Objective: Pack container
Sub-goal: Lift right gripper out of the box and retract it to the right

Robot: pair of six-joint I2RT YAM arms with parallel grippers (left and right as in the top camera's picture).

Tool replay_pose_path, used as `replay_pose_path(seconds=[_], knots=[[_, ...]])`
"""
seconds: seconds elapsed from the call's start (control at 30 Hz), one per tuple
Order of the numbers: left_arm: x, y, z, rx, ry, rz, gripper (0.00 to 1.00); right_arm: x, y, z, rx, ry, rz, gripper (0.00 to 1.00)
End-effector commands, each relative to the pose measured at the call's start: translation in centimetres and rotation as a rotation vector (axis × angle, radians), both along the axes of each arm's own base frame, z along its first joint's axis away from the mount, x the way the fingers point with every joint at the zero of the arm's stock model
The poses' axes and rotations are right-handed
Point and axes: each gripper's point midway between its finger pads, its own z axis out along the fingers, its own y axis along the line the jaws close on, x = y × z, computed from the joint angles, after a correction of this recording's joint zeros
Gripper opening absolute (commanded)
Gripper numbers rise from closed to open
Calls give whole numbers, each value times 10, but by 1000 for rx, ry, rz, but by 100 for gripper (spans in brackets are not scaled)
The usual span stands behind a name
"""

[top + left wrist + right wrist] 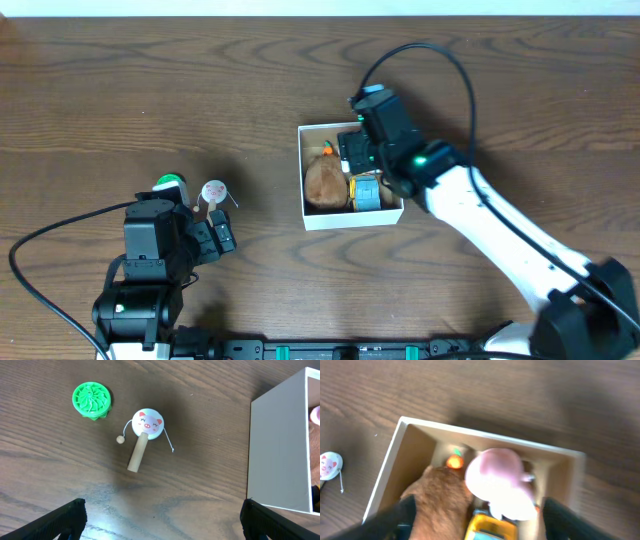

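Observation:
The container (303, 190) is a white square box with a tan inside, at mid-table. It holds a brown furry toy (323, 182), a yellow and blue toy (366, 193) and a small orange piece (327, 150). My right gripper (353, 150) hangs open over the box. In the right wrist view its fingers (482, 520) straddle a pink and white toy (500, 482) lying in the container (470, 433) beside the brown furry toy (440, 497). My left gripper (165, 522) is open and empty, just short of a pig-face rattle drum (145, 427) and a green disc toy (91, 399).
The rattle drum (213, 191) and the green disc (170, 183) lie on the dark wood table left of the container, near my left gripper (218, 240). The container's white outer wall (277, 450) fills the right of the left wrist view. A black cable arcs behind the right arm.

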Motion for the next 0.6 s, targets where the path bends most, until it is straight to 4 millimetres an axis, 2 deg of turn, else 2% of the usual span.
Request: replay_pose_path(seconds=[0.0,0.13,0.2,0.33,0.4,0.47,0.57], knots=[[3,-1,7,-14,-16,5,98,11,-50,31,31,-46,-144,99],[3,-1,8,-13,-17,5,98,5,-119,41,33,1,-300,99],[6,-1,11,-15,-34,3,98,-2,-146,35,24,53,-362,99],[17,-9,37,-48,-72,-26,98,-24,-192,13,-3,200,-480,99],[23,-7,47,-26,-42,-36,98,-30,-208,6,-11,238,-524,99],[29,0,47,7,27,-13,98,-32,-217,4,-12,252,-550,99],[42,0,31,14,166,-19,98,-32,-220,3,-21,250,-544,99]])
